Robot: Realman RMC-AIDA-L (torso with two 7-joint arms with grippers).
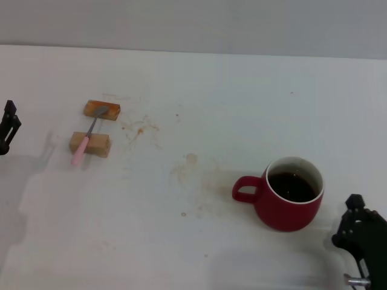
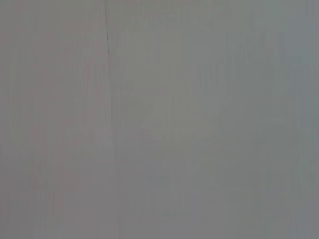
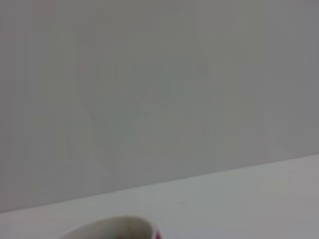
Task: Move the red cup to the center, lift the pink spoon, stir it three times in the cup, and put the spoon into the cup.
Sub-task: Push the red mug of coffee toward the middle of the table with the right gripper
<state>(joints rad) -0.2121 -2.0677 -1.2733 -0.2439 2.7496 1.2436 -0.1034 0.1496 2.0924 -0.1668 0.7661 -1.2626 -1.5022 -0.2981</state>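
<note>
While the red cup (image 1: 294,193) sits right of centre, handle toward the middle, my right gripper (image 1: 361,237) hangs just beside it (nearer arm; empty, open or shut unreadable). Pink spoon (image 1: 88,134) bridges two wooden blocks (image 1: 90,144) far left, near my left gripper (image 1: 8,127).
</note>
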